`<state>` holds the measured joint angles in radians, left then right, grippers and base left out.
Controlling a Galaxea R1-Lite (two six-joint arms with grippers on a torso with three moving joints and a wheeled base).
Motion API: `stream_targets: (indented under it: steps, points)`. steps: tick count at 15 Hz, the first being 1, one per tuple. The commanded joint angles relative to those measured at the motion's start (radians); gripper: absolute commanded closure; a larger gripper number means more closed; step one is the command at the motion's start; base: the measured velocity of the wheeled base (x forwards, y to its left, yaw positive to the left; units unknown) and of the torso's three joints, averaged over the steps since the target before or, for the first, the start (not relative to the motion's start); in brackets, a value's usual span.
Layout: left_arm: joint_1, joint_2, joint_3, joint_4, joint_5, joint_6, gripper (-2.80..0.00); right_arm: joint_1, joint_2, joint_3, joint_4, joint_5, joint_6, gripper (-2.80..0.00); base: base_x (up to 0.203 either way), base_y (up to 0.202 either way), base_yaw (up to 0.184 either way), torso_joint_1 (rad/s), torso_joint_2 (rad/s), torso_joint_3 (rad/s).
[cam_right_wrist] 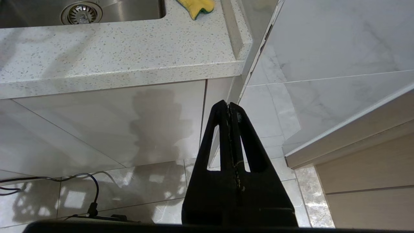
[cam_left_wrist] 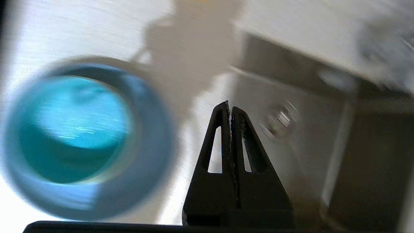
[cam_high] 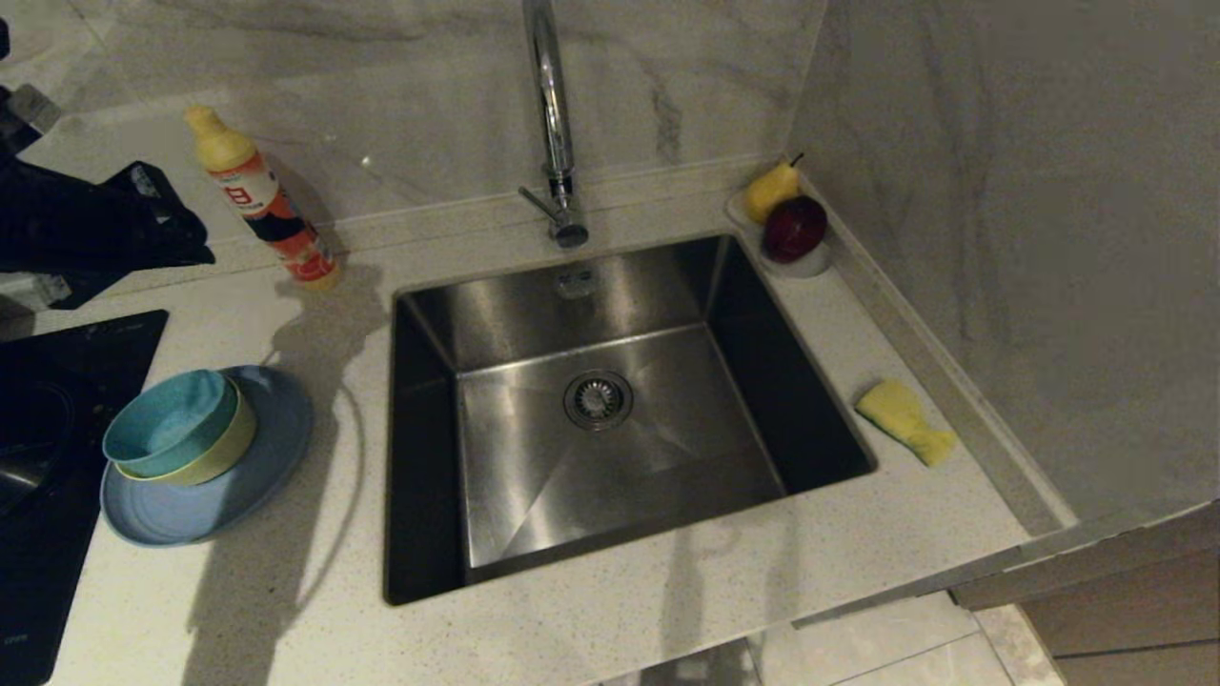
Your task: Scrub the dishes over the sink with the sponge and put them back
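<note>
The dishes stand stacked on the counter left of the sink [cam_high: 534, 495]: a teal bowl [cam_high: 167, 419] inside a yellow bowl [cam_high: 229, 453], both on a periwinkle plate [cam_high: 248, 495]. The yellow sponge [cam_high: 904, 419] lies on the counter right of the sink. My left arm [cam_high: 86, 224] shows dark at the far left, behind the stack. In the left wrist view my left gripper [cam_left_wrist: 230, 105] is shut and empty, hanging above the counter between the teal bowl [cam_left_wrist: 74, 129] and the sink's drain [cam_left_wrist: 279, 121]. My right gripper [cam_right_wrist: 228, 104] is shut and empty, parked below the counter edge, with the sponge [cam_right_wrist: 195, 6] far off.
A chrome faucet [cam_high: 553, 124] rises behind the sink. A dish-soap bottle [cam_high: 262, 200] stands at the back left. A clear dish with a pear [cam_high: 770, 189] and a red apple [cam_high: 794, 229] sits in the back right corner. A black cooktop [cam_high: 57, 429] borders the stack's left.
</note>
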<state>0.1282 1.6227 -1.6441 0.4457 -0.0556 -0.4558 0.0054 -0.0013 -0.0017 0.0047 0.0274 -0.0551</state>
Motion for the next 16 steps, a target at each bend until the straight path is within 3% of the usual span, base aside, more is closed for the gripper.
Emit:
stream_targets:
  steps: [1,5,9,16]
  points:
    - [-0.103,-0.047,0.008,0.002,-0.009,0.003,0.0,0.001,-0.002,0.0,-0.002,0.0,0.0,0.0,0.0,0.0,0.0,0.0,0.0,0.0]
    - [-0.194,-0.168,0.044,-0.018,-0.013,0.03,0.0,0.001,-0.002,0.0,0.0,0.0,-0.001,0.0,0.0,0.0,0.0,0.0,0.0,0.0]
    - [-0.198,-0.374,0.186,-0.023,-0.008,0.156,0.0,0.001,-0.002,0.0,0.0,0.0,0.0,0.0,0.0,0.0,0.0,0.0,0.0,0.0]
    - [-0.197,-0.727,0.515,-0.084,-0.01,0.167,0.0,0.001,0.0,0.0,0.0,0.0,0.0,0.0,0.0,0.0,0.0,0.0,0.0,0.0]
